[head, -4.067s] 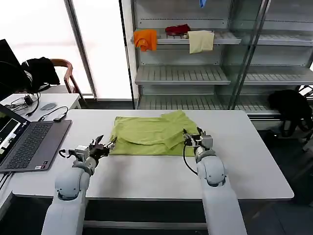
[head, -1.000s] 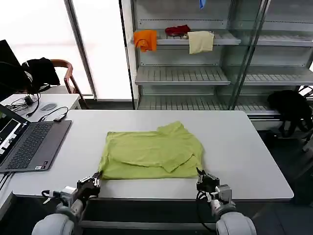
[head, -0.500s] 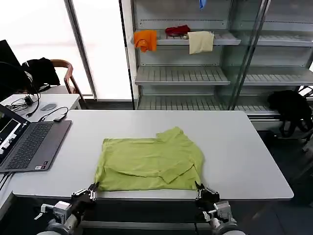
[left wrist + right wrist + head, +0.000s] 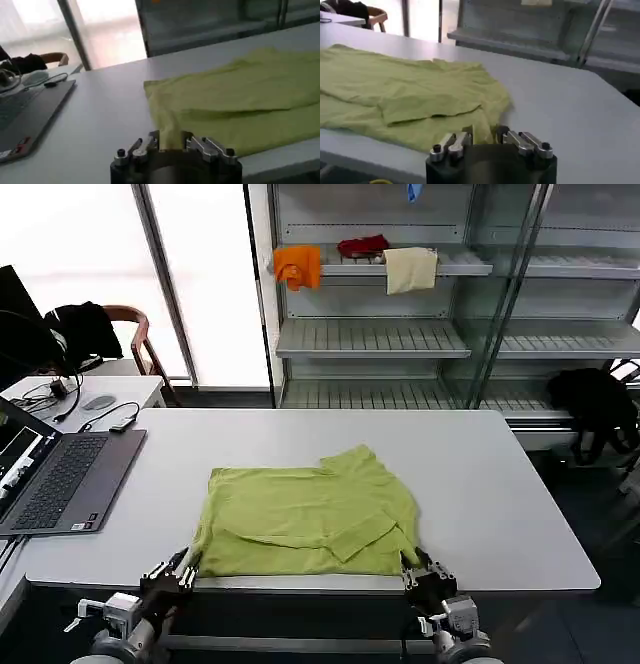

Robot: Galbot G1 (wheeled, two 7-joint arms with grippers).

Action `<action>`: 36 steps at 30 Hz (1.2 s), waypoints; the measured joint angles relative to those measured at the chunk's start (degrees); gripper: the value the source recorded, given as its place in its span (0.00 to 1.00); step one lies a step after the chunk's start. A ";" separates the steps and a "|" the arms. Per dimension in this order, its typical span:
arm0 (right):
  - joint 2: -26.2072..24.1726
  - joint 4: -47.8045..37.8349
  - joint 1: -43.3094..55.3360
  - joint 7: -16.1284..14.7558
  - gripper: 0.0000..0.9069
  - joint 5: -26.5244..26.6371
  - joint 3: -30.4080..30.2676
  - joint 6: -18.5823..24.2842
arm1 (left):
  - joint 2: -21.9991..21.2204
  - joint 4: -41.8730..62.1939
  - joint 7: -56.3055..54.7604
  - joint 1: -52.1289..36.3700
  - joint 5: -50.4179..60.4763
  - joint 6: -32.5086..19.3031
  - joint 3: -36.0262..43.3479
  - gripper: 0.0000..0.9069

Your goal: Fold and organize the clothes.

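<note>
The lime-green T-shirt (image 4: 310, 519) lies partly folded on the white table (image 4: 500, 484), its near hem at the table's front edge. My left gripper (image 4: 186, 565) is at the shirt's near left corner, shut on the cloth. In the left wrist view the T-shirt (image 4: 240, 95) runs down into the left gripper (image 4: 170, 143). My right gripper (image 4: 410, 564) holds the near right corner the same way. The right wrist view has a strip of the T-shirt (image 4: 395, 85) pinched in the right gripper (image 4: 484, 133).
An open laptop (image 4: 60, 474) lies on the table's left side. Behind the table stands a shelf (image 4: 400, 334) with orange, red and cream cloths. A chair with a black garment (image 4: 80, 324) is at the far left, a black bag (image 4: 595, 399) at the right.
Both grippers have pulled the shirt toward me, from mid-table to the front edge. In the last half second they have barely moved.
</note>
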 measured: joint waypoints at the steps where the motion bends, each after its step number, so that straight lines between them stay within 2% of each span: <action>1: -0.01 -0.39 1.02 0.09 1.00 0.22 -0.07 -0.11 | 0.01 0.15 0.15 -0.64 -0.17 0.00 0.00 1.00; 7: 0.70 -5.02 9.02 1.09 1.00 3.23 -1.06 -0.57 | 0.31 2.33 0.47 -6.45 -1.90 0.13 0.71 1.00; 15: 2.24 -17.10 22.90 1.96 1.00 6.81 -2.98 -0.66 | 1.43 9.23 -0.16 -17.13 -4.43 0.36 3.45 1.00; 27: 5.59 -37.68 38.71 1.16 1.00 6.79 -2.76 -0.29 | 2.50 25.34 0.57 -32.59 -4.00 0.35 8.67 1.00; 36: 6.95 -47.62 45.02 1.13 1.00 6.95 -2.09 -0.19 | 1.97 35.41 1.68 -39.00 -1.46 0.33 10.62 1.00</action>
